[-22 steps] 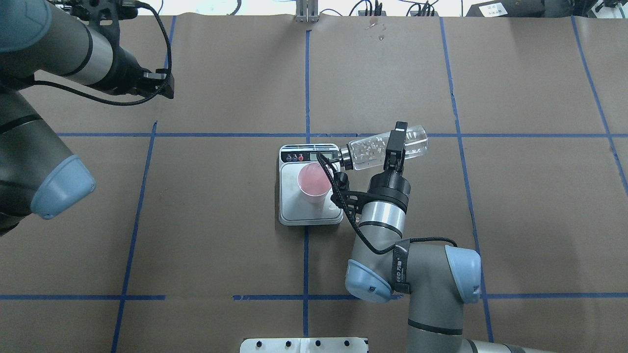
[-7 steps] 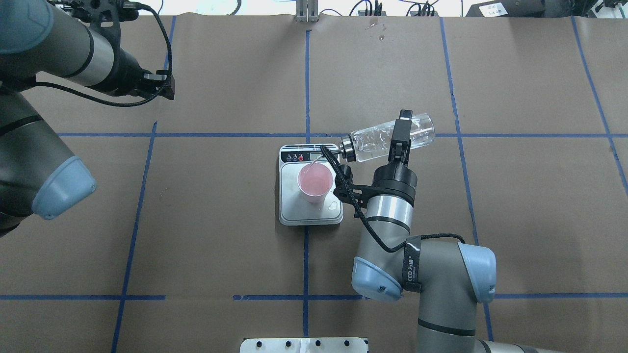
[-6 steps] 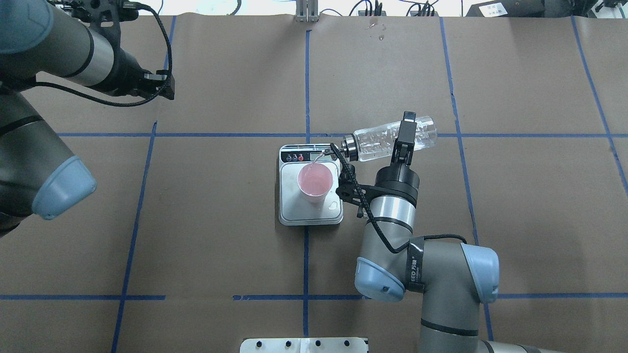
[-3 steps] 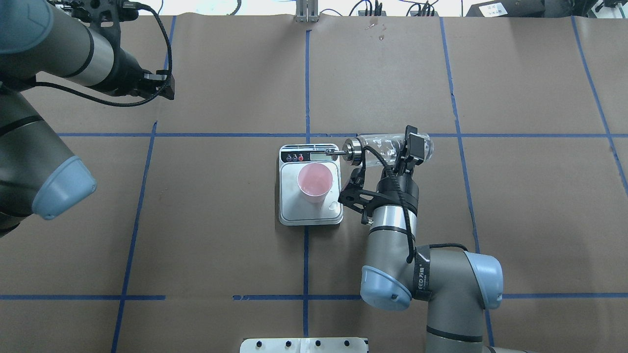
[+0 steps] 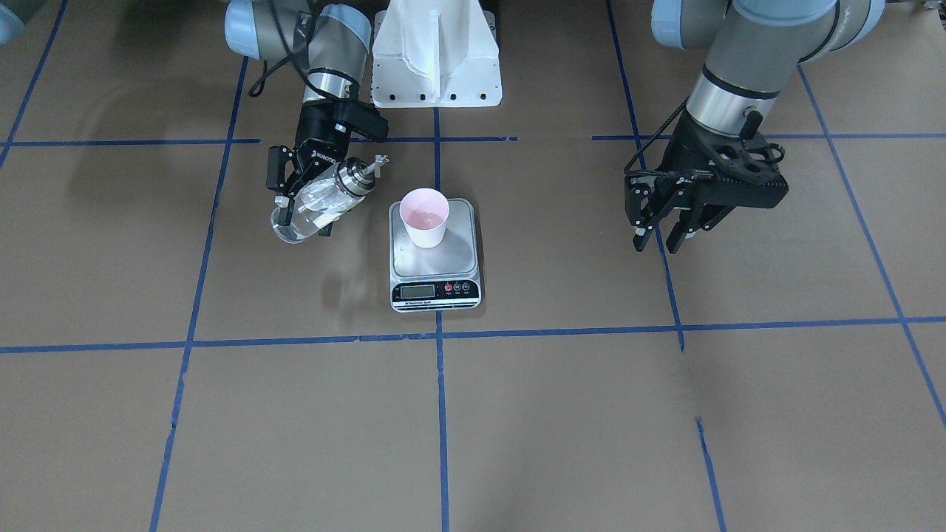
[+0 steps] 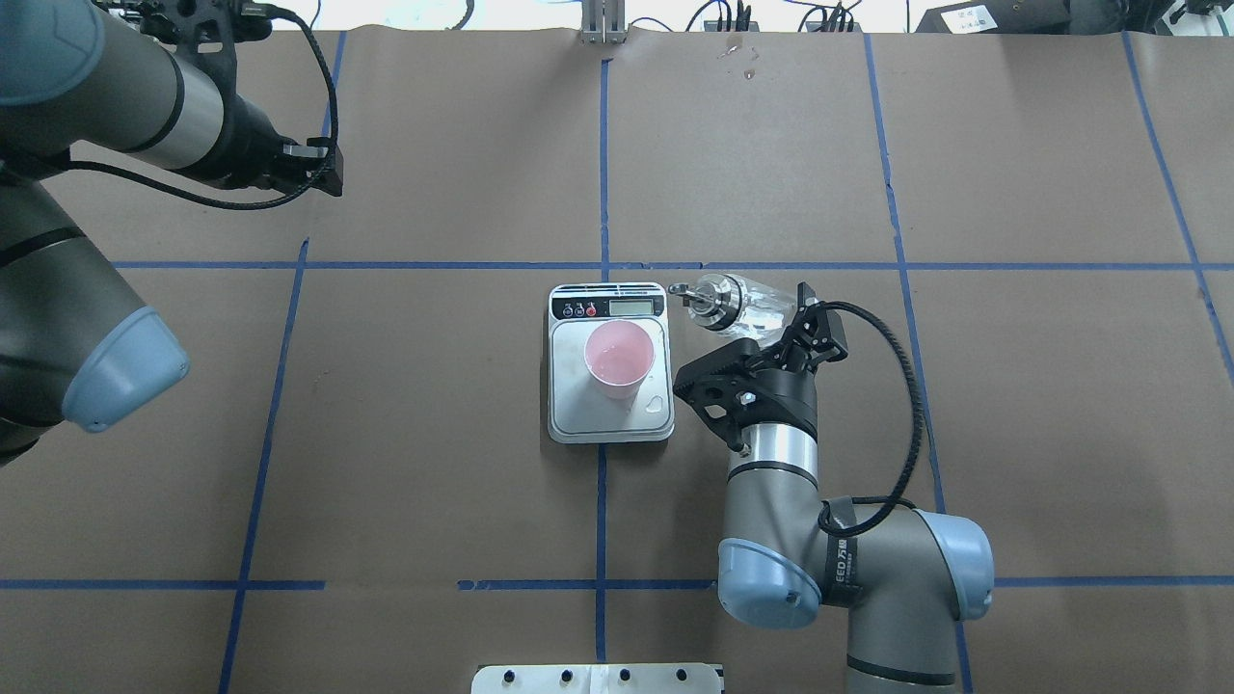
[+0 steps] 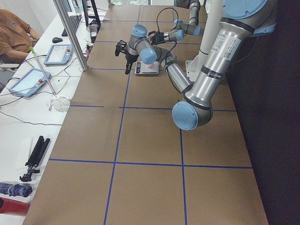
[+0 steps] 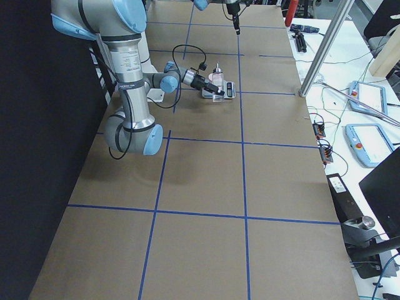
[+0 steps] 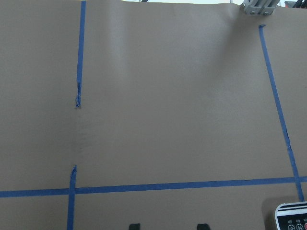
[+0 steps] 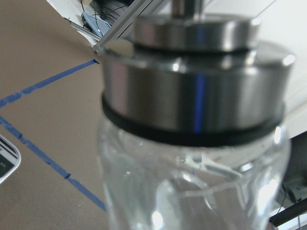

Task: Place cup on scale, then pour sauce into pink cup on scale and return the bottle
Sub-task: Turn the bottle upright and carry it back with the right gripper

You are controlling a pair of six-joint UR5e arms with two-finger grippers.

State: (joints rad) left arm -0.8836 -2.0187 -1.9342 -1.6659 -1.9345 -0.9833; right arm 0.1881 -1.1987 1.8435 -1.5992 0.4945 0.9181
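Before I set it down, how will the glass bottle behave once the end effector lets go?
The bottle is smooth clear glass, so probably slippery and breakable if dropped. Its round body would likely roll if released tilted, as the right end effector holds it now.

The cup (image 6: 619,357) stands on the scale (image 6: 578,416), which sits mid-table (image 6: 434,434). Just beside the scale, on the robot's right, the bottle (image 6: 747,306) is clamped tilted in the right gripper (image 5: 303,199), neck toward the scale. The left gripper (image 5: 656,244) hangs well apart on the opposite side.
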